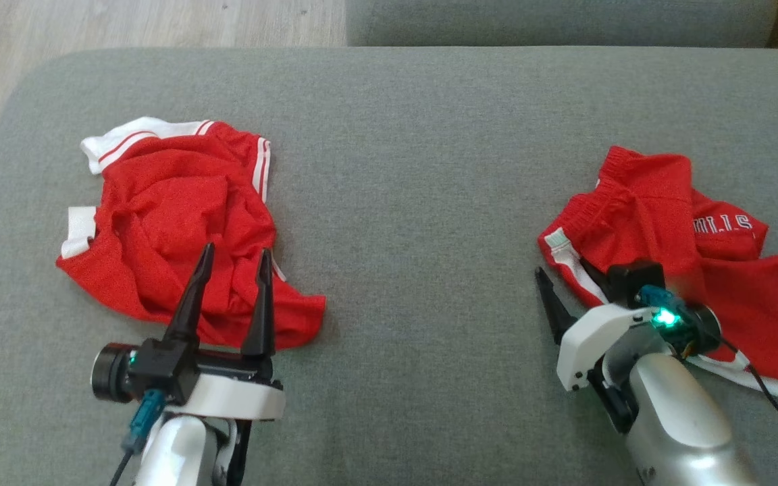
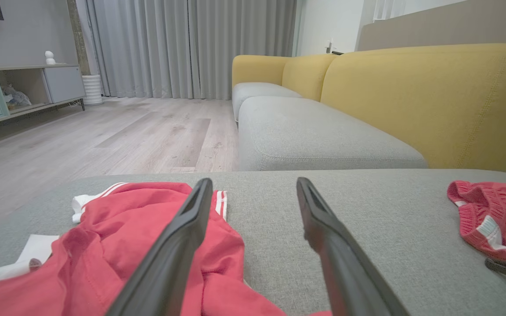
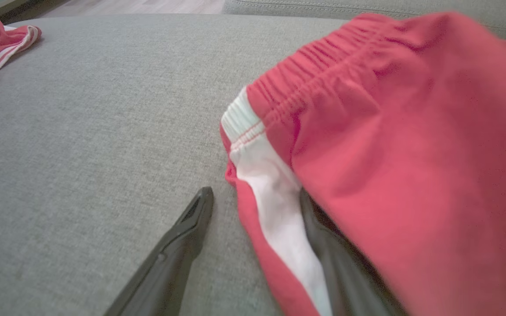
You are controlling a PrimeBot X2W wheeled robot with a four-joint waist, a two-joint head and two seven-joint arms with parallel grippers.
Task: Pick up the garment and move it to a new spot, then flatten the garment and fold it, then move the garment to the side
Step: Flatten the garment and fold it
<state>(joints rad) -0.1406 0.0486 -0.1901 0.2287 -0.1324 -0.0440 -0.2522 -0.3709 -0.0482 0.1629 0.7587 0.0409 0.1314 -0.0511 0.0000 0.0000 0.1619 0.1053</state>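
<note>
Right claw (image 3: pixel 255 197): I see it spread wide, astride the white-striped edge of the red shorts (image 1: pixel 652 202); one finger is on top of the cloth, the other rests beside it on the grey cushion (image 1: pixel 416 202).
Left claw (image 1: pixel 237 250): open, fingers over the near part of the red jersey (image 1: pixel 173 202).
Between claws: cushion.
Beyond left claw: yellow sofa back (image 2: pixel 433 96).

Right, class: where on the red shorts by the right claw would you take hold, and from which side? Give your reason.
Grip the white stripe at the side edge of the shorts, just below the waistband. Come in low along the cushion from its bare side: that edge lies loose and looks slightly raised, and the open right claw straddles it.
</note>
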